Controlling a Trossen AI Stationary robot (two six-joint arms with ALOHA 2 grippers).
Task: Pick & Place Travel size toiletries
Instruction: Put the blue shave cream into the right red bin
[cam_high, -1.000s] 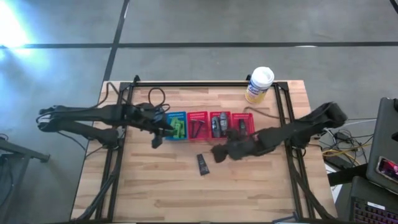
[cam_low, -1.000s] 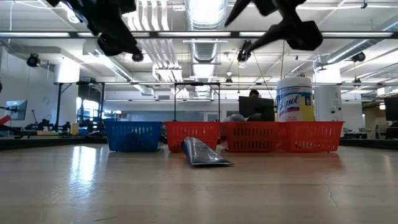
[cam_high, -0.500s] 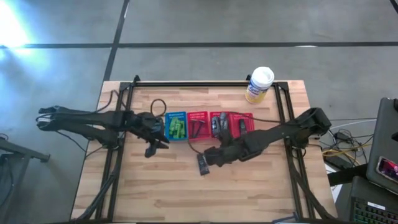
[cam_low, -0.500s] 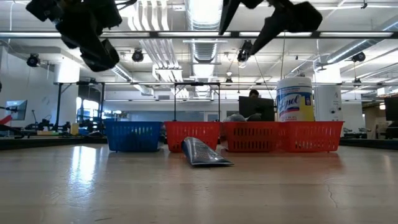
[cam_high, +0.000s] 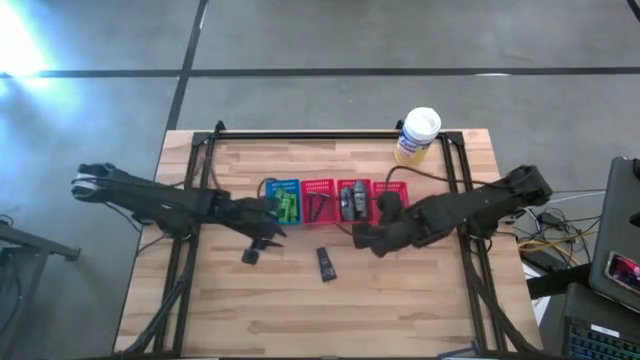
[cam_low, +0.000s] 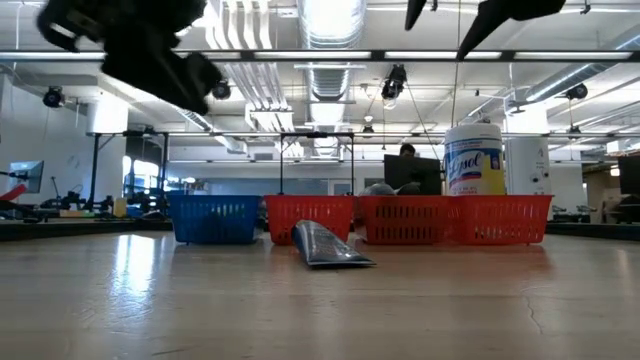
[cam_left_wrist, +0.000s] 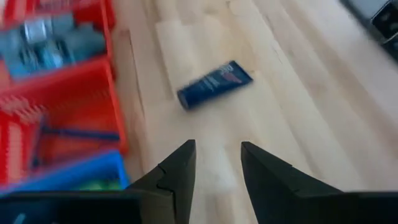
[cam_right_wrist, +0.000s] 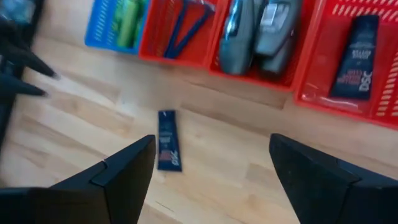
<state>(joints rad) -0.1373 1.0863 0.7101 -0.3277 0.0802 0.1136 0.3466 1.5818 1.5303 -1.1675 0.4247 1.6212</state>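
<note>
- From the low view you get only cut-off dark pieces of both arms along the top edge; the right gripper's pointed fingertips show there.
- The left gripper (cam_high: 252, 252) hangs over the bare surface (cam_high: 400, 300) at about 8 o'clock from the blue basket (cam_high: 283, 201). Its fingers (cam_left_wrist: 177, 174) stand slightly apart with nothing between them.
- The right gripper (cam_high: 362, 234) hovers just at 6 o'clock of the red baskets (cam_high: 345, 199). Its fingers (cam_right_wrist: 127, 171) are spread wide and hold nothing.
- One dark tube (cam_high: 326, 263) lies flat on the wood, alone, between the two grippers and at 6 o'clock from the basket row. You can see pale lettering on it in the left wrist view (cam_left_wrist: 214, 83), but it is too blurred to read.
- The blue basket holds green bottles (cam_right_wrist: 127, 17). The red baskets hold two slim blue-handled items (cam_right_wrist: 186, 22), grey bottles (cam_right_wrist: 258, 28) and a black tube (cam_right_wrist: 353, 56); the tube's white print reads "DSC".
- In the low view the basket walls hide all their contents (cam_low: 455, 220) but the tops of the grey bottles.
- The white-lidded canister (cam_high: 417, 136) stands at the surface's far edge, at 1 o'clock from the baskets. Its label reads "Lysol" in the low view (cam_low: 472, 160).
- A person (cam_low: 408, 152) sits far behind the baskets, mostly hidden.
</note>
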